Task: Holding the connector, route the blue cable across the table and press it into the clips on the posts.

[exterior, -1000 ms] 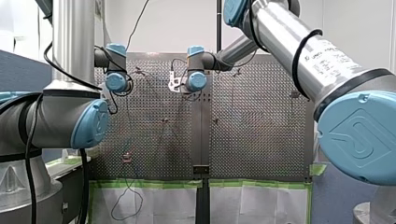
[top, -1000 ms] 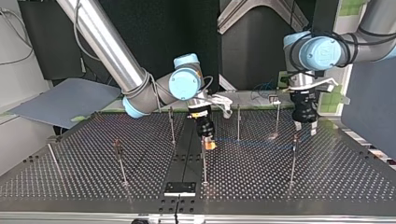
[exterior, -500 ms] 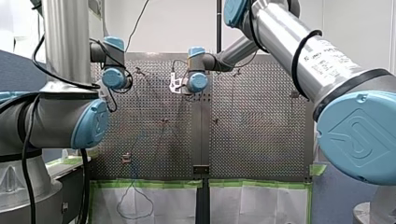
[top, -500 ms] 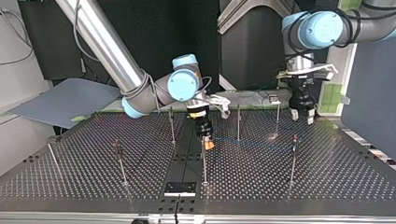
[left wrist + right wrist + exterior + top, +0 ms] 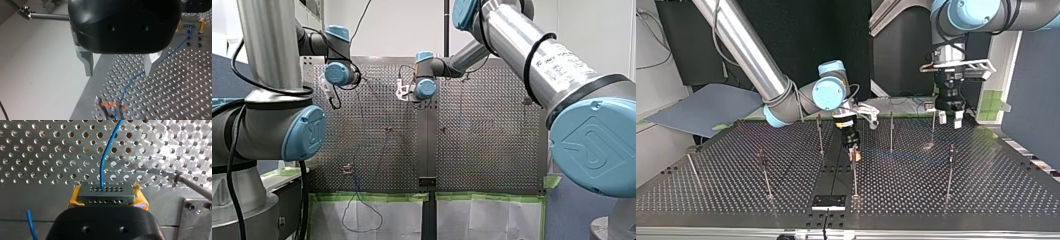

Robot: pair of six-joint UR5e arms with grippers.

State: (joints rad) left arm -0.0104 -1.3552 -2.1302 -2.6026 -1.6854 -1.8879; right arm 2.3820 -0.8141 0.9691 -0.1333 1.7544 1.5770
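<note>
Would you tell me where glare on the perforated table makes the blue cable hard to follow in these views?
Right wrist view: strong glare on the table, clear of the blue cable, which reads plainly down to the connector. Top view: a small bright spot near one post, the cable only a faint line. Left wrist view: even light, cable plain.

Opposed views across table (image 5: 986,190); wrist close-ups

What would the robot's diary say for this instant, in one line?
right claw: shut on connector | blue cable: runs out of connector | left claw: open, empty
</note>
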